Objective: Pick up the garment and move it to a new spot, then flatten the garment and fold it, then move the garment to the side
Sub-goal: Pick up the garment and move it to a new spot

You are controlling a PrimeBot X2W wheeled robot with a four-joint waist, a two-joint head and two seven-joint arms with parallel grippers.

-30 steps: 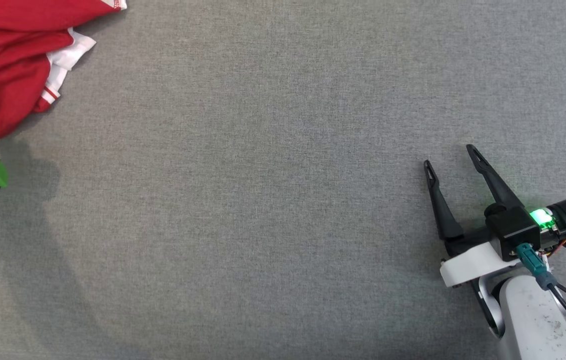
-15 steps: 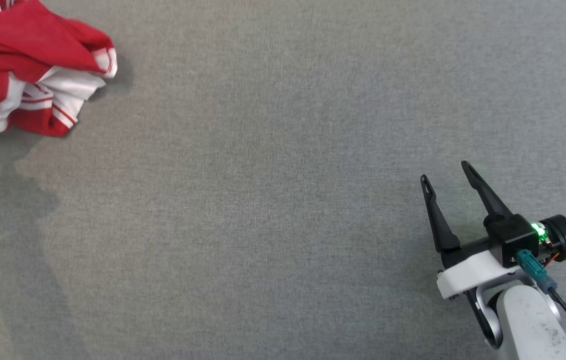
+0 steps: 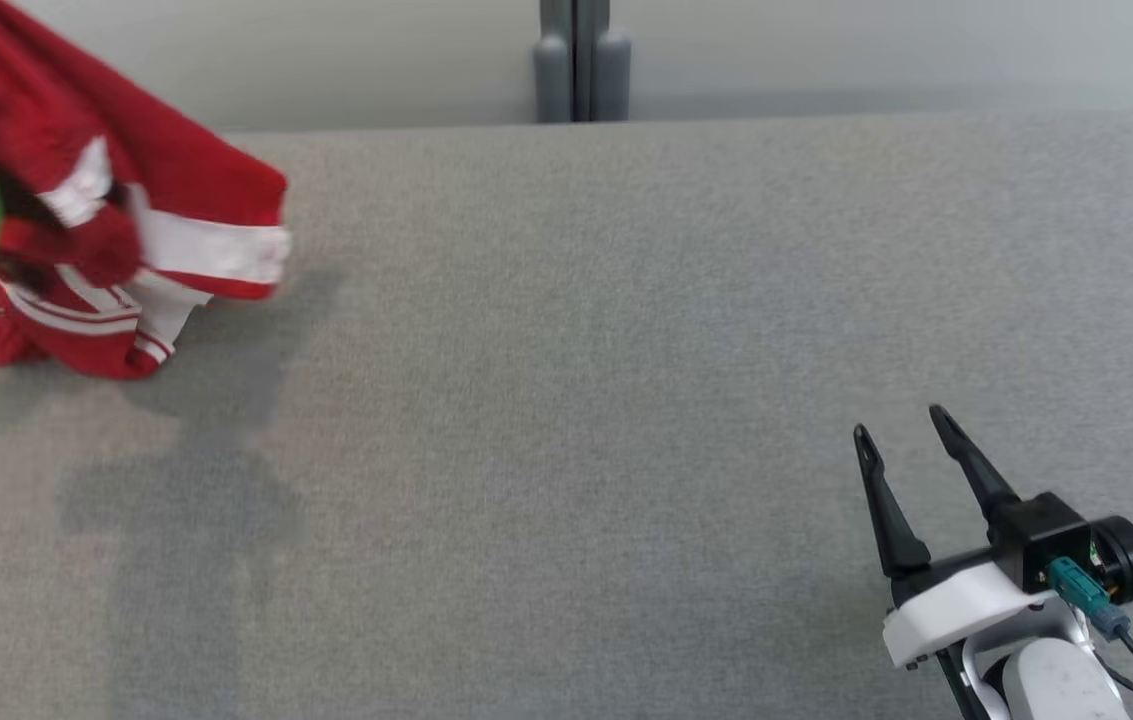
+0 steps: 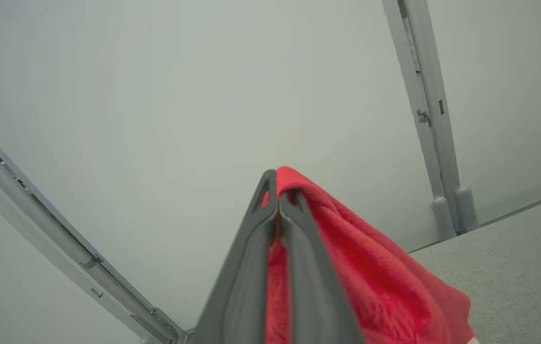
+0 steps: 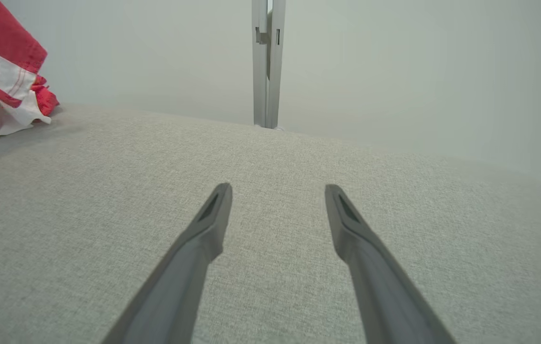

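Head view: the garment (image 3: pixel 176 230), red with white bands, hangs bunched well left of the grey post (image 3: pixel 581 60), its lower folds down at the table (image 3: pixel 566 400); the right gripper (image 3: pixel 901 425) sits right of the post and nearer the robot, jaws spread wide, empty

Left wrist view: the left gripper (image 4: pixel 277 184) is pinched tight on red cloth, left of the post

Right wrist view: the garment shows far left of the post

Only the pick-up looks done; placing, flattening, folding and setting aside remain

garment (image 3: pixel 176 215): red-white, upper left | right gripper (image 3: pixel 898 421): jaws apart, lower right | surface (image 3: pixel 566 400): grey fabric
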